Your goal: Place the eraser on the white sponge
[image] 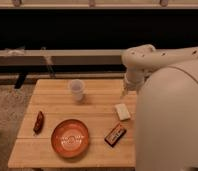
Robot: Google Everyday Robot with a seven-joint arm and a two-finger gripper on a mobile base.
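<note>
Gripper (125, 93) hangs released, nothing in it, over table (97, 102) right-rear, just behind sponge (122, 111), w/ dark red object lying well apart at left edge.

dark red object at left of table (97, 109), plate (70, 138) right of it, white sponge (122, 111) far right, pincer (124, 92) behind white sponge

The robot's body (174, 130) hides the table's (99, 111) right edge, just beside the gripper (124, 93).

Wooden table (52, 92), speckled carpet floor (6, 111), long pale rail (77, 56), dark wall (92, 27) behind
</note>
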